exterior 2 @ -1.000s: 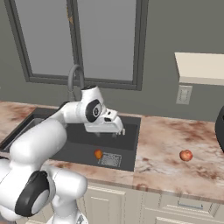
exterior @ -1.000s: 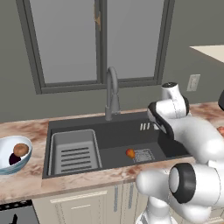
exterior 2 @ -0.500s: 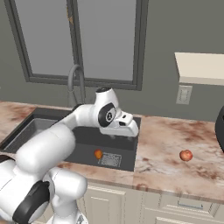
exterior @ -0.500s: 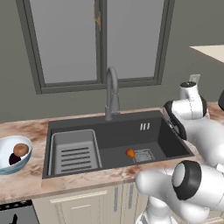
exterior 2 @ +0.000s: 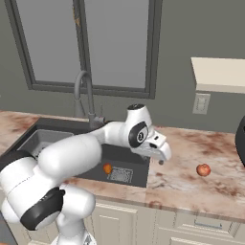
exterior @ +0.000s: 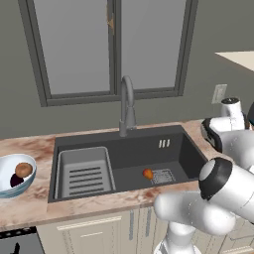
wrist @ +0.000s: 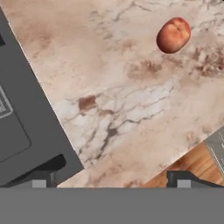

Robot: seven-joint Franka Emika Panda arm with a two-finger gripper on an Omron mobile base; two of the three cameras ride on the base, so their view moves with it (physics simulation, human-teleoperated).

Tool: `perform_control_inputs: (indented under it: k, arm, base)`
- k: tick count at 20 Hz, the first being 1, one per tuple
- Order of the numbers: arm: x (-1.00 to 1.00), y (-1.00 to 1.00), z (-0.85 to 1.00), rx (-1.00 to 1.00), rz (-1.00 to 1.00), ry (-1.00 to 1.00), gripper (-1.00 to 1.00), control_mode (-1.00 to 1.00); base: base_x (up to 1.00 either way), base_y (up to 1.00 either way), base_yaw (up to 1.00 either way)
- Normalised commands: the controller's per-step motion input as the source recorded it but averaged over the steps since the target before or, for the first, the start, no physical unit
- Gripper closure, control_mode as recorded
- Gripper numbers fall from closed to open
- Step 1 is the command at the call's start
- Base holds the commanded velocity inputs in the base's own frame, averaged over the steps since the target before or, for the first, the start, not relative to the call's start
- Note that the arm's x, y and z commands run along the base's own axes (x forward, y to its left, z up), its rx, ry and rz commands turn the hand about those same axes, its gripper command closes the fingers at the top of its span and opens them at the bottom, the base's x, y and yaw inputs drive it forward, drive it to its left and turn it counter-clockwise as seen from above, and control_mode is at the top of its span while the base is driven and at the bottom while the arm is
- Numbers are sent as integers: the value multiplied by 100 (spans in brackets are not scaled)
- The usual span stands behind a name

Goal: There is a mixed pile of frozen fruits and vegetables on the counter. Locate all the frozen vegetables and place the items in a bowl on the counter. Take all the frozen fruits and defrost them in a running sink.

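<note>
counting progress, i see both vegetables in the bowl at the counter's left end, the orange fruit in the sink. my gripper hangs wide open, empty, near the reddish fruit on the counter right of the sink, not yet collected.
</note>
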Motion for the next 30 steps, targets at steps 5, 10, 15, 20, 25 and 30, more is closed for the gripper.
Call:
perform_control_inputs:
  k: [5,10,15,20,25,30]
  arm:
    - [-12,-55,0,-1,-9,-26,-100,-100]
    - [-1,-35,-1,-9,-2,-24,-100,-100]
    - [10,-44,0,-15,0,-7,-100,-100]
    - [1,-41,0,-5,0,0,-100,-100]
    - [2,-21,0,0,0,0,-100,-100]
    - [21,-29,0,0,0,5,-100,-100]
  base:
    - [0,0,0]
    - [0,0,0]
    - [0,0,0]
    - [0,0,0]
    - [0,0,0]
    - [0,0,0]
